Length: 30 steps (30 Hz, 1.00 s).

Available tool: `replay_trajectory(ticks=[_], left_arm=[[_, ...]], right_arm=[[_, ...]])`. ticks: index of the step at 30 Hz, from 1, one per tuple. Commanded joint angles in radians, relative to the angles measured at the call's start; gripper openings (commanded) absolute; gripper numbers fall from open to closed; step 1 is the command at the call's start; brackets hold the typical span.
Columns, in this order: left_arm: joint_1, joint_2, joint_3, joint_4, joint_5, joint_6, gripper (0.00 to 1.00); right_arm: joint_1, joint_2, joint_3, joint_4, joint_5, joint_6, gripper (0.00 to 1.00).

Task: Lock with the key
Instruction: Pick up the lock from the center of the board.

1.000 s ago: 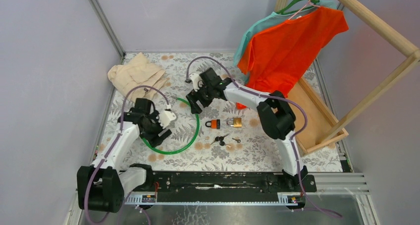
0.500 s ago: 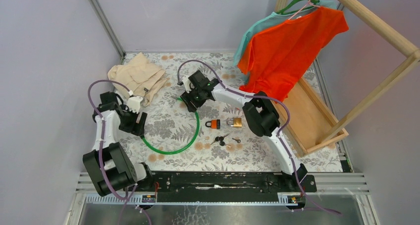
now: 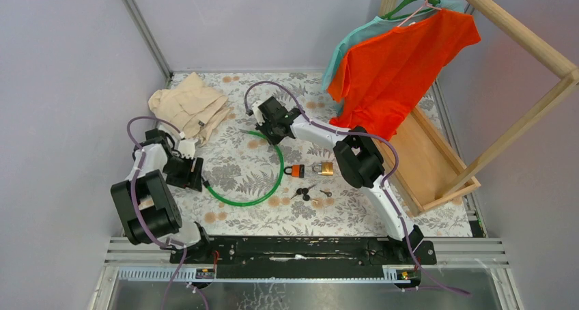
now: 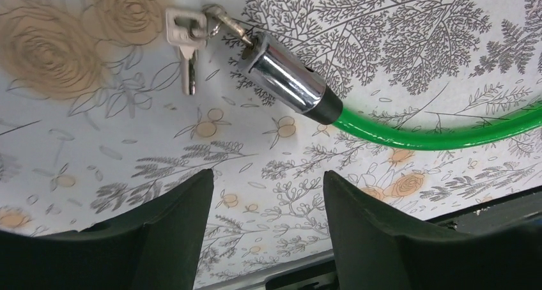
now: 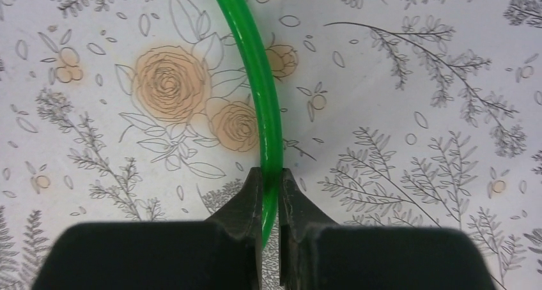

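1. Pale lilac walls enclose a counter (image 3: 382, 207) covered in a grey and tan floral print, seen from above.
2. A green cable lock (image 3: 276, 180) lies in a wide loop near the counter's middle. Its chrome barrel (image 4: 287, 79) sits at the loop's 9 o'clock end.
3. A small bunch of silver keys (image 4: 185, 38) hangs from a ring at the barrel's mouth. Whether a key is seated in the keyhole cannot be told.
4. The right tool (image 5: 270, 194) is closed tight on the cable at the loop's 12 o'clock, pinching the green cord between its fingers. This probably steadies the cable or steers its free end toward the barrel.
5. The left tool (image 4: 265, 194) is spread wide and holds nothing. It hovers near the barrel, which lies at its 3 o'clock, and seems placed to take the barrel or the keys.
6. The lock looks unfastened, so the locking step appears yet to come.
7. Just beside the loop at 3 o'clock lie an orange padlock (image 3: 294, 171) and a brass padlock (image 3: 325, 168). Dark keys (image 3: 305, 192) rest near them, toward the arms.
8. A crumpled beige cloth (image 3: 188, 105) lies at the counter's 10 o'clock.
9. At 2 o'clock stands a wooden rack (image 3: 519, 37) hung with an orange shirt (image 3: 403, 64) and a teal shirt (image 3: 351, 44).
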Motion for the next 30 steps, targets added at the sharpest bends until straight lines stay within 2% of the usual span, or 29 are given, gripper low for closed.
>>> replay_trajectory(ticks=[1,4,12,23,25,30], left_arm=[[-0.019,0.065,0.031,-0.002,0.053,-0.049,0.68],[-0.041,0.087,0.049,0.015,0.079,-0.089,0.68],[-0.111,0.137,0.099,0.041,0.104,-0.193,0.69],[-0.162,0.204,0.096,0.081,-0.012,-0.27,0.67],[-0.186,0.226,0.106,0.089,-0.024,-0.284,0.64],[-0.25,0.293,0.14,0.107,-0.046,-0.314,0.48]], right_arm=[[-0.009,-0.033,0.037,-0.02,0.123,0.014,0.04],[-0.019,-0.045,0.039,-0.024,0.143,0.048,0.0],[-0.024,-0.06,0.081,-0.05,0.15,0.081,0.0],[-0.029,-0.046,0.111,-0.066,0.118,0.075,0.0],[-0.029,-0.049,0.11,-0.067,0.096,0.075,0.0],[-0.029,-0.061,0.099,-0.066,0.05,0.077,0.0]])
